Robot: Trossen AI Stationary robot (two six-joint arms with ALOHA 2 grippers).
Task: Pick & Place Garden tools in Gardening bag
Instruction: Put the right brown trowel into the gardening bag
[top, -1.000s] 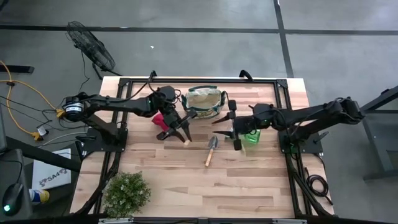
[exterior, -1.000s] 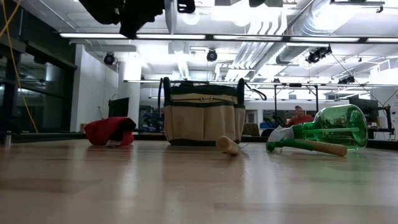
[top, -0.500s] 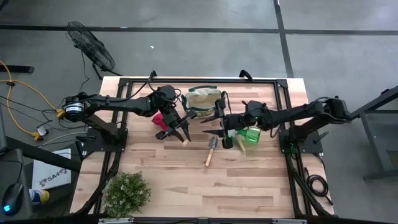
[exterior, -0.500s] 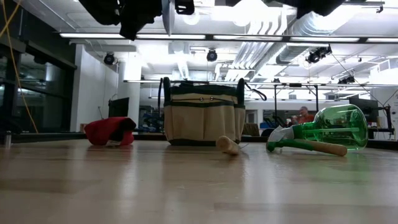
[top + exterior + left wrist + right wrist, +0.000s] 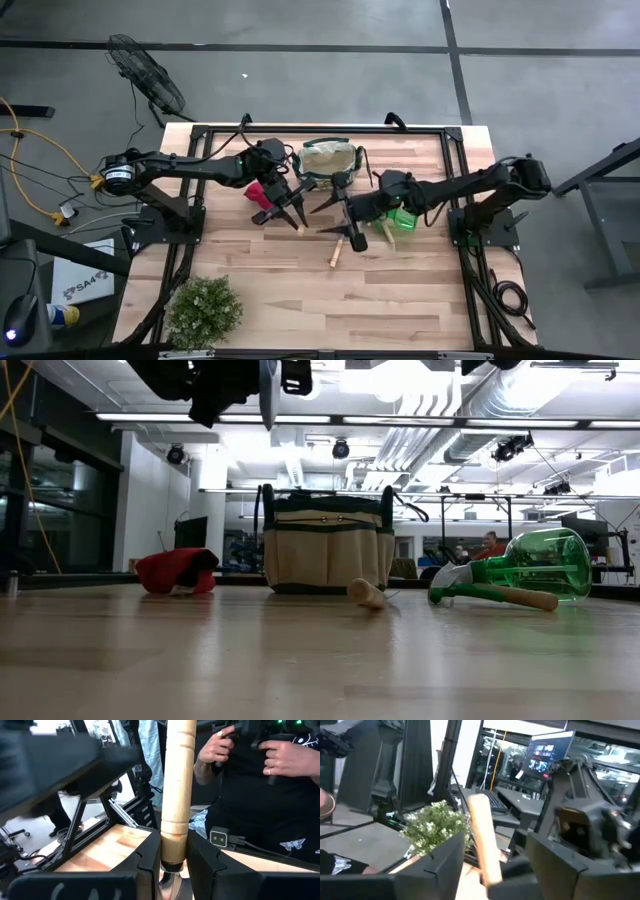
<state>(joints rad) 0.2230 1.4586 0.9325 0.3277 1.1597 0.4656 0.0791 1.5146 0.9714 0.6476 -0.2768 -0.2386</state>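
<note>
Standing by the table [image 5: 400, 290], I see the left gripper [image 5: 287, 212] raised above the wood just beside the gardening bag [image 5: 328, 160], its fingers [image 5: 150, 862] clamped tight on the neck of a wooden-handled tool [image 5: 176, 795]. It grips low on the handle, where the wood meets the metal, probably so that the tool hangs steady while it is carried to the bag's open top. The tool's head is hidden from me, so I cannot say whether it is a trowel or the rake. Its long axis stands about upright, and the rounded handle end [image 5: 300, 228] points up. The right gripper [image 5: 345, 222] reaches in from the other side and points level toward the tool in the left gripper, with that pale handle showing between its open fingers and not touching them. I would guess that it is moving in to take the tool over from the left gripper. A trowel lies flat in front of the bag, blade toward the bag and handle toward the front edge, roughly in the direction of the bushy plant [image 5: 203, 310]. The green sprayer [image 5: 402, 216] lies on its side near the right arm, across another wooden handle [image 5: 515, 597]. A red and black cloth thing, probably a glove, rests on the far side of the left gripper, to the bag's left.
</note>
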